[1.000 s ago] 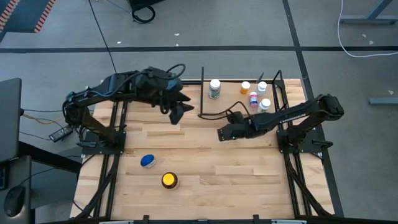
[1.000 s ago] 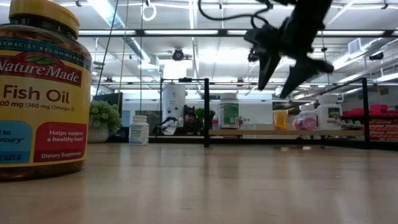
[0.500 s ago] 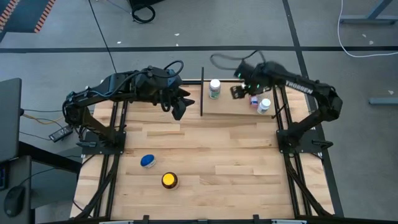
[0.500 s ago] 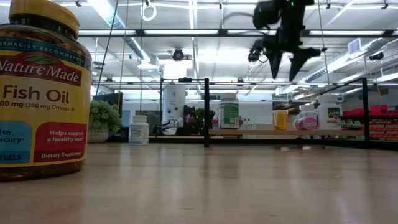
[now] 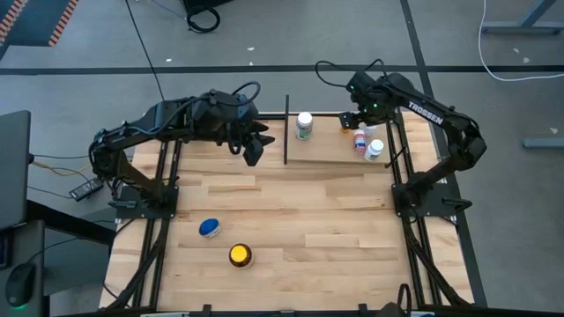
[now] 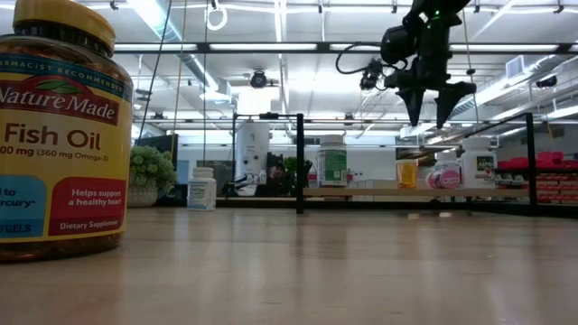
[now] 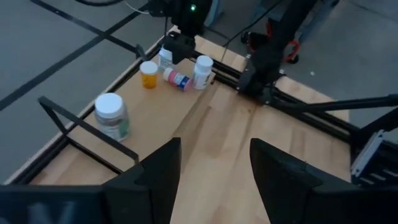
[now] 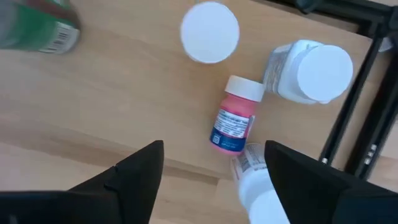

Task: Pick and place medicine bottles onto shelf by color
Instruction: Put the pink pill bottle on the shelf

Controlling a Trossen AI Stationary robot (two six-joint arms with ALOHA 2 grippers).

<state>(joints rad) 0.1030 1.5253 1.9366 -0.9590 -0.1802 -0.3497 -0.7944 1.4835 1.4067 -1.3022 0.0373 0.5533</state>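
from above, your right gripper point(image 5: 352, 121) hovers over the shelf point(image 5: 326, 150) among the medicine bottles point(image 5: 304, 124); your left gripper point(image 5: 256, 146) waits beside the shelf. at table level, the right jaws hang spread and empty. your right wrist view shows a pink bottle point(image 8: 234, 123) lying flat between open fingers point(image 8: 134, 177). your left wrist view shows its jaws parted, holding nothing.

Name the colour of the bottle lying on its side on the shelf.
Pink, white-capped bottle; right wrist view.

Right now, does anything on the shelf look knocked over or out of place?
Yes. The pink bottle lies on its side on the shelf, among upright white-capped bottles. The open right gripper hangs above that cluster.
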